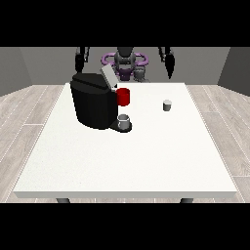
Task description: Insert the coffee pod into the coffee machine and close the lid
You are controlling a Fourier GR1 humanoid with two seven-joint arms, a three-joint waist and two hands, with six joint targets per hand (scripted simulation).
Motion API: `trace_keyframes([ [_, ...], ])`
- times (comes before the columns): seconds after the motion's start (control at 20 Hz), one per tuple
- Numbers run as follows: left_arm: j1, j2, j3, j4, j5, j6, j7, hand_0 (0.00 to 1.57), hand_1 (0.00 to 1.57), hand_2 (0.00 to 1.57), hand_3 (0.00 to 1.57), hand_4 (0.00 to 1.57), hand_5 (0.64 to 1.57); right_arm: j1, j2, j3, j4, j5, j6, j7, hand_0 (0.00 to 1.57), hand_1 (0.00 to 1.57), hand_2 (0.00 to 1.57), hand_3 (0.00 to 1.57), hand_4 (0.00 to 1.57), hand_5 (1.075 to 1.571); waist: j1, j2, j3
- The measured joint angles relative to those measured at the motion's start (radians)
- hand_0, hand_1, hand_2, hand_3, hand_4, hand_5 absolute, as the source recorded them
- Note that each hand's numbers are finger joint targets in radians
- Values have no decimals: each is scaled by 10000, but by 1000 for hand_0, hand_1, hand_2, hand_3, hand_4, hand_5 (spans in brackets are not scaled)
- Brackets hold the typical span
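— Coffee pod (167, 105): where does it sit?

— Upright on the white table (127, 161), toward the far right corner, well apart from everything else, nothing touching it.

— Start from the biggest thing, then.

— After the table itself, the black coffee machine (93, 100) stands near the far left corner. Its grey lid (108, 78) is tilted up and open. A red part (123, 96) shows on the machine's right side, and a small grey cup (124, 122) rests on the drip base in front of it.

— Does anything stand between pod and machine?

— Only bare tabletop lies between them.

— And the hands?

— Both hang beyond the table's far edge, raised above it. The hand at the view's right (169, 64) holds and touches nothing; the hand at the view's left (79, 59) likewise. Whether their fingers are spread or curled, I cannot tell.
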Motion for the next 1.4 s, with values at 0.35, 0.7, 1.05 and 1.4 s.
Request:
trace_keyframes([
  [0.35,173,451,577,105,839,-1161,-1207,0,0,0,0,265,1571,177,197,-353,314,-219,29,-153,0,0,0,0,109,1571,-37,-287,-47],
  [0.7,-173,1248,917,408,271,-1497,-1922,0,0,0,0,0,1571,70,661,-870,317,-418,-572,-922,0,0,0,0,217,1571,-334,-164,-54],
  [1.05,-1617,2453,1725,1658,81,-1926,-1290,0,0,0,0,0,1571,-281,960,-610,94,-326,-716,-974,0,0,0,0,186,1571,-914,418,-57],
  [1.4,-2872,2985,2081,3641,-320,-2048,-1318,0,0,0,0,0,1571,-658,1094,-321,-123,-232,-667,-987,0,0,0,0,281,1571,-1463,1162,-59],
])
